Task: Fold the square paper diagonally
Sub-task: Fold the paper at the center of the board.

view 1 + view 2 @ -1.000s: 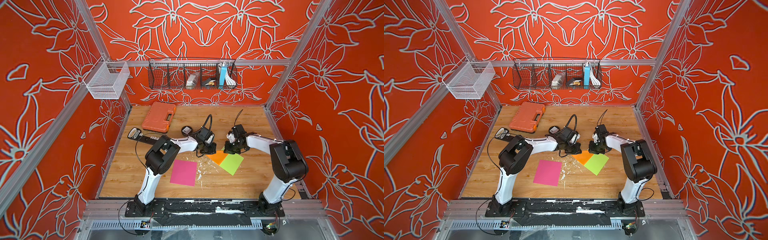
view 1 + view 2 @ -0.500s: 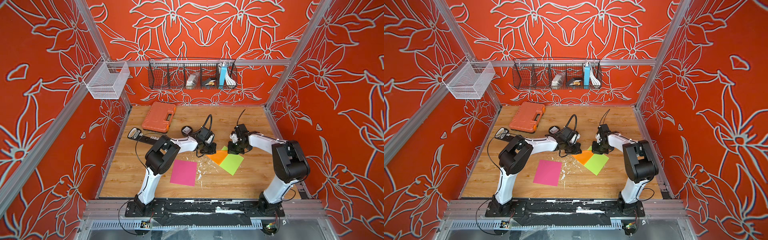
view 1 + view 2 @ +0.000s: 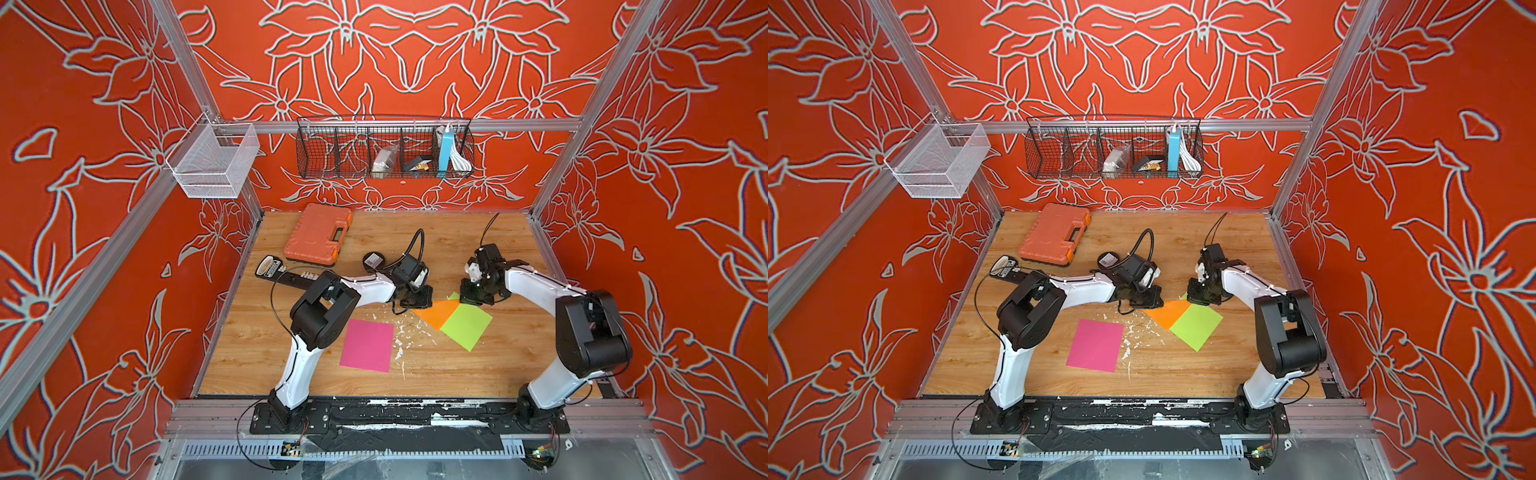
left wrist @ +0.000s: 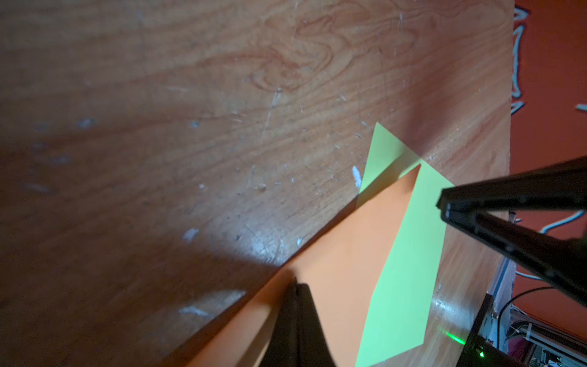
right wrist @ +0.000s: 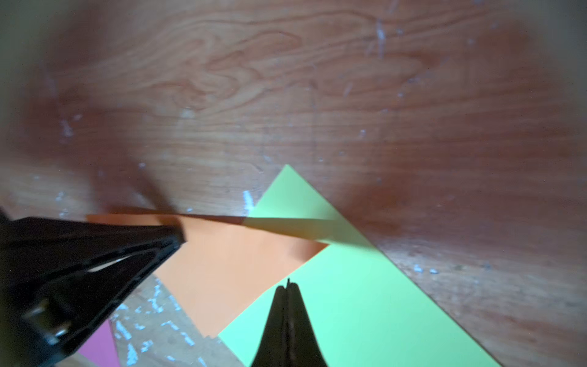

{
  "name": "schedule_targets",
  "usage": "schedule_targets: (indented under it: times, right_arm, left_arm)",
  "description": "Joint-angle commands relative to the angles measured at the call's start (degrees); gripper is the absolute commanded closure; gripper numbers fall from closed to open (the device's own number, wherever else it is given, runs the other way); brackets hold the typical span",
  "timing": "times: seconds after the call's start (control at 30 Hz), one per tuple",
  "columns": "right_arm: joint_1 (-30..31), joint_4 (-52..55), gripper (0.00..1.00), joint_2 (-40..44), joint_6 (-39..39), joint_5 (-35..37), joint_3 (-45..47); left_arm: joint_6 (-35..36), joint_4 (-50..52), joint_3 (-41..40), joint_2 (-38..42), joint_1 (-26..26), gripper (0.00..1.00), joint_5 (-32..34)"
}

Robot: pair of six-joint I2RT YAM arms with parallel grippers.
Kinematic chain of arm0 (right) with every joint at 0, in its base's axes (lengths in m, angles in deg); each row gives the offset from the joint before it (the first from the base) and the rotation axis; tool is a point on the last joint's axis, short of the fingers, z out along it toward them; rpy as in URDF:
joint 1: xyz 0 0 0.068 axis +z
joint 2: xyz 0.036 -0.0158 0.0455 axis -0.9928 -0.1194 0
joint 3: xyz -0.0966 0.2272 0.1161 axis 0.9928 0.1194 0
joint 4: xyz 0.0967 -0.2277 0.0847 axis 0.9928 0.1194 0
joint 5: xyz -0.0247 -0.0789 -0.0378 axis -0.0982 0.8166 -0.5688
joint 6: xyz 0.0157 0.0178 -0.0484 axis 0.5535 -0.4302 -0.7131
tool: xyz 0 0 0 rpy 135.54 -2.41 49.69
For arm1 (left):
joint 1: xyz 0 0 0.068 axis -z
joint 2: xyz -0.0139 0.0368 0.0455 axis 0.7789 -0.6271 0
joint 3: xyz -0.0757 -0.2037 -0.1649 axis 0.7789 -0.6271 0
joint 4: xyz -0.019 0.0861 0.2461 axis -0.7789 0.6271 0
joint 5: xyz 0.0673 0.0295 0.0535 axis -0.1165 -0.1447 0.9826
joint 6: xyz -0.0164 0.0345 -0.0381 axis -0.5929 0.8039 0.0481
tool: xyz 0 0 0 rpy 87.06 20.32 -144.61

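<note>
Orange paper: lay folded, a triangle mid-frame, overlapping green sheet
Left tool: was pressed together, tip on orange's long edge, likely flattening the crease
Right tool: was pressed together, empty, tip at green sheet, likely pinning it

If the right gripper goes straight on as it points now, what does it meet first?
Probably the green paper: the shut right gripper points down onto it, beside the orange paper edge.

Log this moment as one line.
left gripper shut, tip on orange paper | right gripper shut, tip over green paper | orange overlaps green | pink paper apart
</note>
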Motion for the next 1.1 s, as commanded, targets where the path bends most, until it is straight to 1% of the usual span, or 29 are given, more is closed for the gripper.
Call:
schedule_targets:
  times: [0.0, 0.13, 0.23, 0.4, 0.67, 0.9, 1.07]
  right_arm:
    - [2.9, -1.0, 1.00, -0.6, 1.7, -4.7, -0.8]
    - [5.3, -0.2, 1.00, -5.5, 2.1, -3.7, -4.5]
    - [5.8, -1.3, 1.00, -7.4, 3.1, -2.9, -5.5]
    - [6.1, -1.8, 1.00, -10.5, 3.3, -2.8, -7.1]
    - [7.2, -1.8, 1.00, -13.1, 2.8, -2.5, -8.7]
    - [7.1, 2.7, 1.00, -14.2, 1.7, 5.1, -10.1]
    - [6.6, 5.2, 1.00, -14.8, 0.2, 8.3, -10.8]
  left_arm:
    - [0.9, 4.9, -2.4, -1.4, -0.7, 1.00, 3.4]
    - [1.0, 4.8, -2.5, -1.3, -0.7, 1.00, 3.5]
    - [1.0, 4.6, -2.6, -1.5, -0.7, 1.00, 3.3]
    - [0.9, 4.5, -2.4, -1.8, -0.7, 1.00, 3.2]
    - [1.0, 4.7, -2.4, -1.5, -0.7, 1.00, 3.3]
    - [1.2, 5.0, -2.4, -1.5, -0.7, 1.00, 3.6]
    - [1.2, 5.2, -2.3, -1.6, -0.7, 1.00, 3.9]
